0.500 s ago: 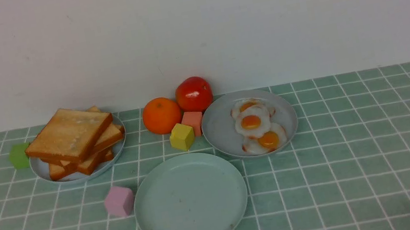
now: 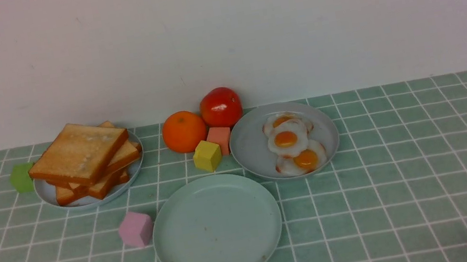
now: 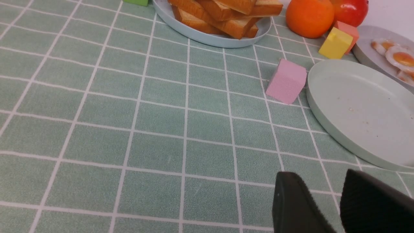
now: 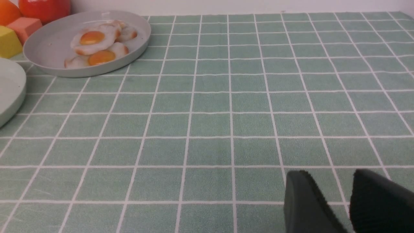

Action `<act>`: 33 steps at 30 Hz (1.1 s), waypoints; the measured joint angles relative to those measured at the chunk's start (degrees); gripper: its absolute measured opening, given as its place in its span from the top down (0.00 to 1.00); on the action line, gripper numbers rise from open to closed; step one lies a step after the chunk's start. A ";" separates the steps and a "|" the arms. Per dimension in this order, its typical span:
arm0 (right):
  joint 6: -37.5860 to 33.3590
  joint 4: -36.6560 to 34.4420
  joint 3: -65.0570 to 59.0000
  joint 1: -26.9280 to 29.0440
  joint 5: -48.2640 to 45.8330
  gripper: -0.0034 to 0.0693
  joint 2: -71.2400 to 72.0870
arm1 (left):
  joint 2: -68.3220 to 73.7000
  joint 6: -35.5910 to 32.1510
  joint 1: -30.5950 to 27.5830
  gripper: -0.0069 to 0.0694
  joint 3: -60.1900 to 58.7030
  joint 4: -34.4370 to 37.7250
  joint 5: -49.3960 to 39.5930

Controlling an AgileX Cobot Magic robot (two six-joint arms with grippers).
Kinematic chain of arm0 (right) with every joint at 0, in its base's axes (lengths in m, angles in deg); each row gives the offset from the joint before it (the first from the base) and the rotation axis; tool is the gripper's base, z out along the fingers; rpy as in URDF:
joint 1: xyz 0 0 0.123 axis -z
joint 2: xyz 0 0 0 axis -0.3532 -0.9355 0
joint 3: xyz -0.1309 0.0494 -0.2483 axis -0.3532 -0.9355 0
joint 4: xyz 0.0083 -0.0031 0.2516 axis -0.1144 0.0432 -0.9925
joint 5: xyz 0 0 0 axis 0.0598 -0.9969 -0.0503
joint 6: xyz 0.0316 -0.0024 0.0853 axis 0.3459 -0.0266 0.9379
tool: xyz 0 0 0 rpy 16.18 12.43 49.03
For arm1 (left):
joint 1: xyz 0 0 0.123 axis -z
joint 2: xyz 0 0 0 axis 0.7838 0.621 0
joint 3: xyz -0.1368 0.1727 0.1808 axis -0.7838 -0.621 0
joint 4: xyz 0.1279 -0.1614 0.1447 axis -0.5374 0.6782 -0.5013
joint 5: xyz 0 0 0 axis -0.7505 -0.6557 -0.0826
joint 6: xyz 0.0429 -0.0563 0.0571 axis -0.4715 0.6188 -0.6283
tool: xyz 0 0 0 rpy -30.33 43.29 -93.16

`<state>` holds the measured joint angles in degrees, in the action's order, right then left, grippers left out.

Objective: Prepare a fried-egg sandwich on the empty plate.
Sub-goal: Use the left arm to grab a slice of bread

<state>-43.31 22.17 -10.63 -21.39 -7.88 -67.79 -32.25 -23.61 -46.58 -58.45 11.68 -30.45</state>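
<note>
Toast (image 2: 78,154) piled on bluish plate (image 2: 98,202)

On the tabletop (image 2: 415,195), the serving plate (image 2: 218,233) lies in the near middle. The toast slices (image 2: 78,152) are piled on a plate (image 2: 46,196) at far left, a cube (image 2: 22,178) just beside its left side. Another cube (image 2: 136,229) sits just left of the serving plate. Beyond that plate are an orange (image 2: 184,132), a tomato (image 2: 220,107) to its right, and two blocks (image 2: 207,156) nearer. The fried eggs (image 2: 286,139) overlap on a plate (image 2: 248,147) at far right of the tomato.
</note>
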 joint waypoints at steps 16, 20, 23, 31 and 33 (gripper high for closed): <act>0.00 0.00 0.00 0.00 0.00 0.62 0.00 | 0.00 13.48 0.00 0.60 0.00 29.17 17.63; 0.00 0.00 0.00 0.00 0.00 0.62 0.00 | 0.08 11.17 0.00 0.68 3.52 32.42 14.33; 0.00 0.00 0.00 0.00 0.00 0.62 0.00 | 3.58 3.48 0.00 0.80 10.27 31.96 6.91; 0.00 0.00 0.00 0.00 0.00 0.62 0.00 | 28.91 -17.90 0.00 0.93 32.54 25.81 -17.55; 0.00 0.00 0.00 0.00 0.00 0.62 0.00 | 35.60 -20.30 1.03 0.93 37.41 22.79 -20.65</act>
<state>-43.31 22.17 -10.63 -21.39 -7.88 -67.79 3.35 -43.91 -45.55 -21.04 34.47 -51.10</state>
